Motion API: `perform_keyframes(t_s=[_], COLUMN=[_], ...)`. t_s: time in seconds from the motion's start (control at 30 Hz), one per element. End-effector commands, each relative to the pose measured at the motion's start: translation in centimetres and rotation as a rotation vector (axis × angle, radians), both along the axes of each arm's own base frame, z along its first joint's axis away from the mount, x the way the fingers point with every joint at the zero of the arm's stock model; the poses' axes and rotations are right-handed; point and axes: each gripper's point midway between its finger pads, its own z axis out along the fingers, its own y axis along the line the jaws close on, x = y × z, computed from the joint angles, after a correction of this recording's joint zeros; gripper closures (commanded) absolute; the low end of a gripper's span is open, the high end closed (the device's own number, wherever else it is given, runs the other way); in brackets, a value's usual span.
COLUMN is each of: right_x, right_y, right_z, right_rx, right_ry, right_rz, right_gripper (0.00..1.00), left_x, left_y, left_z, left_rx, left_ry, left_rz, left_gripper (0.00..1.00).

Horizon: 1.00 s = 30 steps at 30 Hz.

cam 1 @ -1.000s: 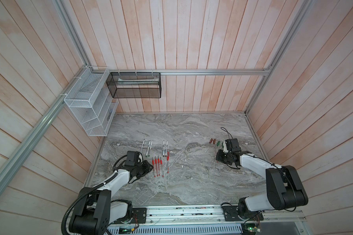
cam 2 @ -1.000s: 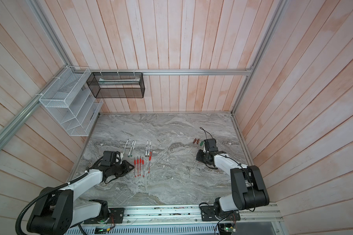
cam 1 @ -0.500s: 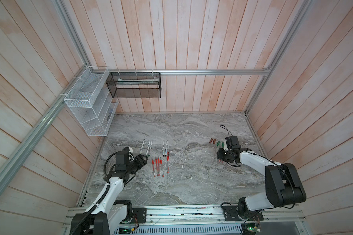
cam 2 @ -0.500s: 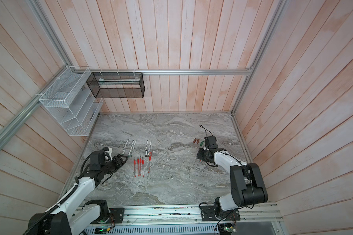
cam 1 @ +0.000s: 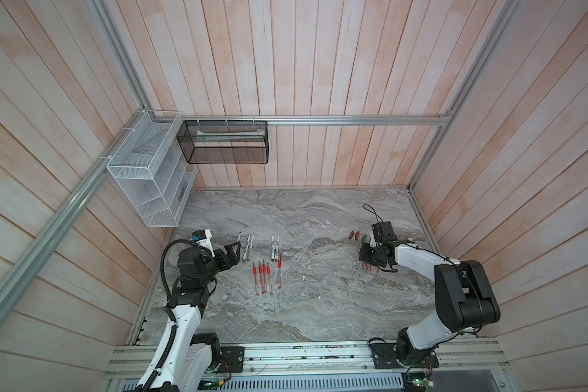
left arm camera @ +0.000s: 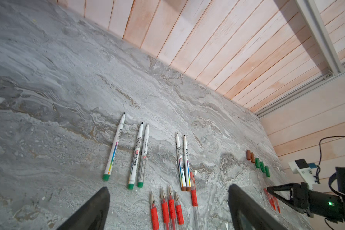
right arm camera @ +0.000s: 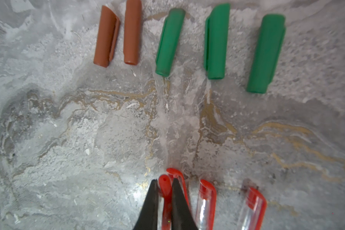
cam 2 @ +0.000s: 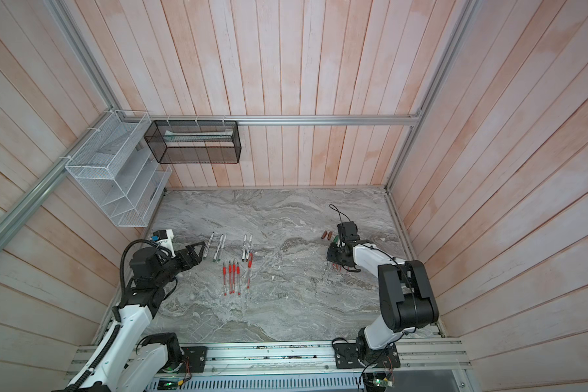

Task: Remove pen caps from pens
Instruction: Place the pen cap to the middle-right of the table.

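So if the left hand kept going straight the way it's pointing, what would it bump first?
Most likely the white markers with green ends, lying just ahead of the open left hand. Its height above the table is unclear, so it might pass over them.

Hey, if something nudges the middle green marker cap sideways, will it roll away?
Probably only briefly: the middle green cap is a round tube, but its side clip should stop it. Small hollow plastic, so likely light and stiff.

Top cams high, same tabletop [cam 1: 319,210]; wrist cams low, R prob. nearest.
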Motion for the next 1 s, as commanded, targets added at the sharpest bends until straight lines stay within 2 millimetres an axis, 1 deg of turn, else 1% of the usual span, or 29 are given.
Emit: perform_keyframes(t_s=[0.0,0.13,0.23,0.33,0.43,0.63,0.7,0.83,0.9,0.97], right_x=[-0.3,-0.4,-0.2,0.1,0.2,1.0,1.3,2.2,2.5,2.6], right_y=[0.6,0.3,0.6,0.4,0.6,1.4,2.4,5.6,7.6,10.3], right_z=[-0.4,-0.7,-0.3,0.2,0.5,2.4,3.3,5.0,5.5,5.9], right_rx=[-0.026,-0.058,-0.059,-0.086,-0.091,-0.124,-0.115,-0.094,-0.066,-0.023], right_ry=[0.032,0.051,0.047,0.037,0.039,0.010,-0.006,-0.052,-0.067,-0.073], right_rz=[0.031,0.036,0.051,0.058,0.061,0.092,0.107,0.163,0.180,0.215], right_gripper=[0.92,0.88,0.84,0.80,0.75,0.71,0.71,0.70,0.70,0.70], left_x=[0.6,0.6,0.7,0.6,0.7,0.7,0.8,0.7,0.7,0.9], left_y=[0.7,0.8,1.0,1.0,1.1,1.1,1.1,1.3,1.2,1.5], left_z=[2.2,2.1,2.4,2.1,2.4,2.1,2.4,2.1,2.2,2.6], left_rx=[0.093,0.104,0.105,0.111,0.103,0.107,0.105,0.116,0.111,0.113], left_ry=[-0.094,-0.095,-0.104,-0.100,-0.099,-0.094,-0.099,-0.098,-0.099,-0.107], left_rz=[-0.001,0.003,0.006,0.009,0.010,0.009,0.011,0.016,0.012,0.020], left_gripper=[0.03,0.00,0.00,0.00,0.00,0.00,0.00,0.00,0.00,0.00])
